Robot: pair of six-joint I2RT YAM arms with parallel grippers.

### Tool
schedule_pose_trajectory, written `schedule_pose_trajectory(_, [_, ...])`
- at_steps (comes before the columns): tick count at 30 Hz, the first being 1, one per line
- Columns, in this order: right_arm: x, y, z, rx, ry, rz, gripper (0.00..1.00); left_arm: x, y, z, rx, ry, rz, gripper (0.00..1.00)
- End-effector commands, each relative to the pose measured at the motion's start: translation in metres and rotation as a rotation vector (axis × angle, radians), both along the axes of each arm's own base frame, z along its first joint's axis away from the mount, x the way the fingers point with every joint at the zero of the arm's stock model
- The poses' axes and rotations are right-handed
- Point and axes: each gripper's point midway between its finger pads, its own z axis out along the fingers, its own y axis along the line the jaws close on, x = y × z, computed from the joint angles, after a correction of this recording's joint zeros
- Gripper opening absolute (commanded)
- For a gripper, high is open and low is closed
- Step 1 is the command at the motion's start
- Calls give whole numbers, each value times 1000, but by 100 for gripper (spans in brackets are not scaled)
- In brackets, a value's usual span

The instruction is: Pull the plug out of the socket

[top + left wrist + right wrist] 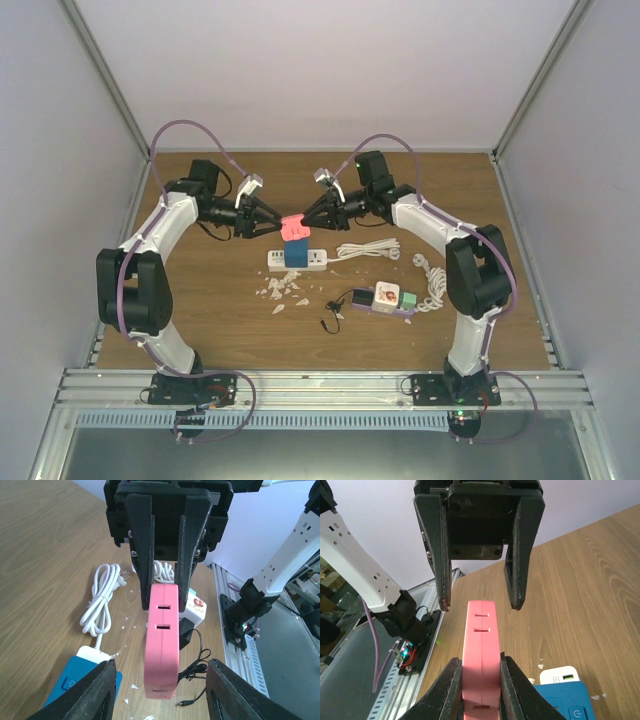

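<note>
Pinching the pink plug (480, 645), the right gripper (479, 661) presses its jaws on the plug's flat sides, holding it above the blue block (560, 705), which bears a power symbol, on the white power strip (297, 261). The plug's long axis runs level toward the left gripper (161, 666), whose jaws stand spread either side without touching. Bare desk (200, 300) lies outward of both.

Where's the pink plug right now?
Pink plug: centre of the top view, pinched by the right tool, left tool open around it, by the white power strip.
</note>
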Motion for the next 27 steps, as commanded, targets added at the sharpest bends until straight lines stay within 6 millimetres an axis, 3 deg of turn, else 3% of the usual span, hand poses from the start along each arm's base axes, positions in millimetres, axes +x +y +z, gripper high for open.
schedule_pose_trajectory(1, [7, 1, 10, 31, 10, 15, 1, -2, -7, 3, -37, 6, -20, 48])
schedule_pose_trajectory(4, [8, 1, 10, 34, 15, 21, 0, -4, -10, 1, -43, 27, -24, 41])
schedule_pose_trajectory(15, [6, 1, 9, 38, 24, 46, 1, 3, -16, -9, -37, 83, -3, 33])
schedule_pose_trajectory(21, [8, 1, 8, 36, 27, 54, 1, -3, -20, 1, -88, 65, -38, 15])
schedule_pose_trajectory(22, [8, 0, 9, 37, 26, 54, 6, -4, -20, 3, -95, 65, -43, 12])
schedule_pose_trajectory(27, [15, -15, 15, 47, -16, 18, 47, -2, -19, 8, -113, 79, -42, 2])
